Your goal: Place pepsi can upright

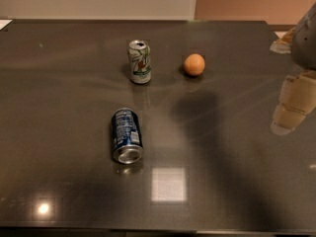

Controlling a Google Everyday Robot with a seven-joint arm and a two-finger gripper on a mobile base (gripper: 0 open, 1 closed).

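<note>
The pepsi can (127, 134) is dark blue with small white print. It lies on its side on the dark table (59, 107), left of centre, with one silver end facing the front edge. My gripper (290, 107) hangs at the right edge of the view, well to the right of the can and a little farther back, above the table. It holds nothing that I can see.
A white and green can (139, 61) stands upright behind the pepsi can. An orange (194, 64) sits to its right. The arm casts a dark shadow (197, 117) between the orange and the pepsi can. A wall runs behind the table's far edge.
</note>
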